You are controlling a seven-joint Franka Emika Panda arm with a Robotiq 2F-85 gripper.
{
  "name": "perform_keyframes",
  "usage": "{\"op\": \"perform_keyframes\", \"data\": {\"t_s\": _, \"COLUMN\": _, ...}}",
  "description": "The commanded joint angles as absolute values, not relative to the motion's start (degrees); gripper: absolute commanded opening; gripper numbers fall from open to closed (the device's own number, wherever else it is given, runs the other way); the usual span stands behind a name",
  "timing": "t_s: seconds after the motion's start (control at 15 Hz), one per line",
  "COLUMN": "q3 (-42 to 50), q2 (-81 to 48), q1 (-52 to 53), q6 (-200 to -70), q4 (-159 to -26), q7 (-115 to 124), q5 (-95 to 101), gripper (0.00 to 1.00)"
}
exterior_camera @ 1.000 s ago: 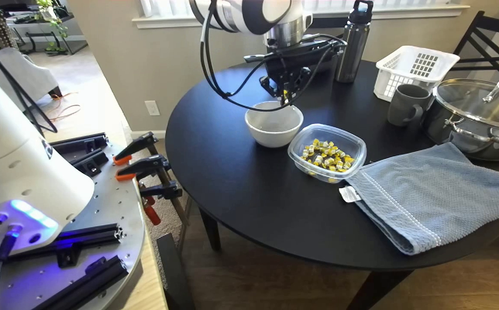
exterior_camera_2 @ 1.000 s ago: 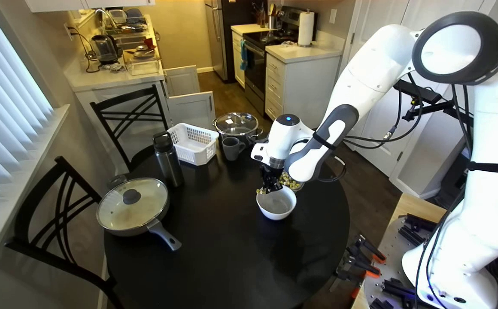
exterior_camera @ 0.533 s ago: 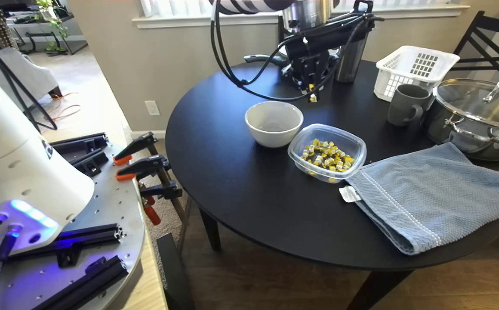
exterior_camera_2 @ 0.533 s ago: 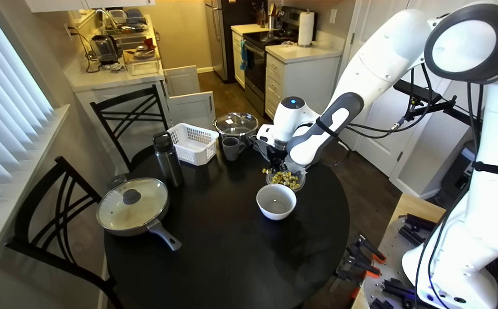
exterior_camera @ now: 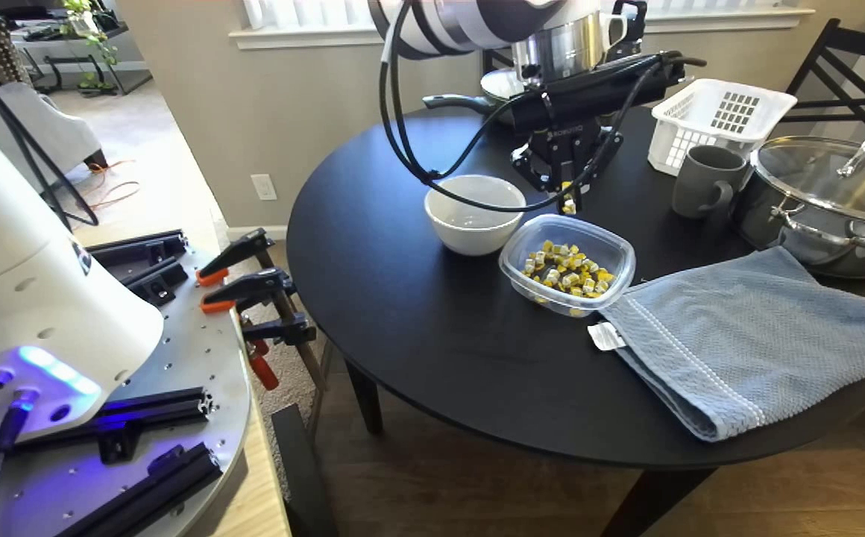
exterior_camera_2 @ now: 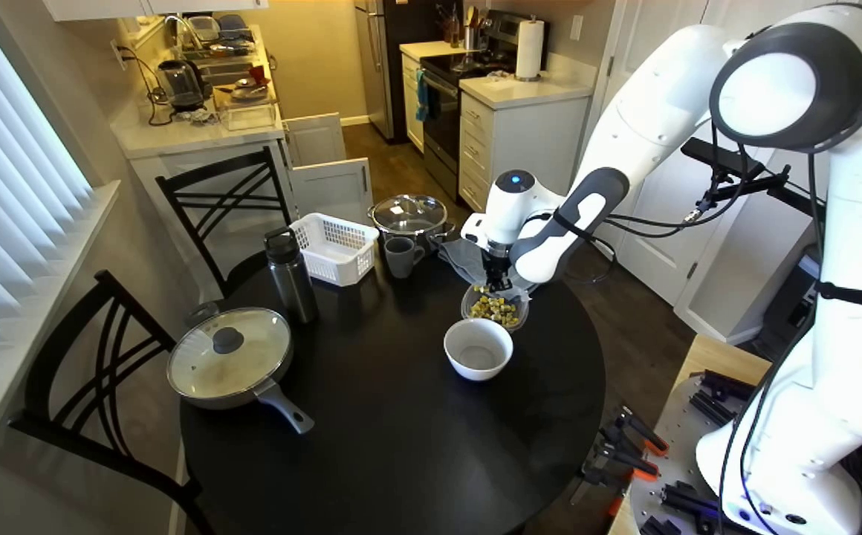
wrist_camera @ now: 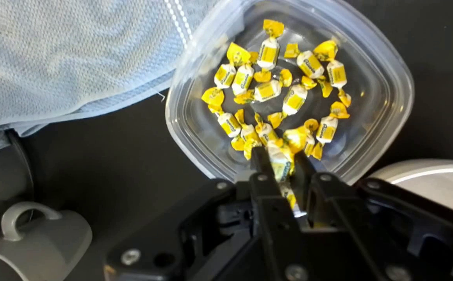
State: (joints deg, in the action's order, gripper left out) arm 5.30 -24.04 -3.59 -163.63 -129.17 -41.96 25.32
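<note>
Clear tub point(wrist_camera: 390, 93): bottom strewn with wrapped sweets point(wrist_camera: 295, 99) | gripper point(wrist_camera: 282, 156): almost closed, one sweet point(wrist_camera: 280, 166) pinched near tub's edge | white bowl point(exterior_camera: 470, 240): set just beside tub | pot point(exterior_camera: 824, 250): covered by lid point(exterior_camera: 805, 175)

Hides part of the candy point(wrist_camera: 281, 167) in the gripper point(wrist_camera: 281, 153) and blurs the rest. Cuts off the white bowl point(wrist_camera: 441, 167) and gray mug point(wrist_camera: 54, 242) at the wrist view's edges. Covers most of the bottle point(exterior_camera: 637, 30) behind the robot wrist point(exterior_camera: 589, 93) in an exterior view.
</note>
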Motion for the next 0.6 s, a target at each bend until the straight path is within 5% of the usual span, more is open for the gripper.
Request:
{"op": "perform_keyframes", "data": {"t_s": 0.0, "q3": 8.17, "q2": -25.14, "q1": -1.19, "q6": -164.05, "q4": -128.51, "q7": -36.41, "q5": 29.31, "gripper": 0.04}}
{"op": "perform_keyframes", "data": {"t_s": 0.13, "q3": 8.96, "q2": -25.46, "q1": -0.31, "q6": -163.93, "q4": -128.13, "q7": -34.14, "q5": 30.94, "gripper": 0.04}}
{"op": "perform_keyframes", "data": {"t_s": 0.2, "q3": 9.08, "q2": -25.63, "q1": -0.06, "q6": -163.74, "q4": -127.9, "q7": -33.33, "q5": 31.49, "gripper": 0.42}}
{"op": "perform_keyframes", "data": {"t_s": 0.53, "q3": 9.88, "q2": -26.05, "q1": 0.81, "q6": -163.01, "q4": -127.24, "q7": -29.53, "q5": 34.49, "gripper": 0.68}}
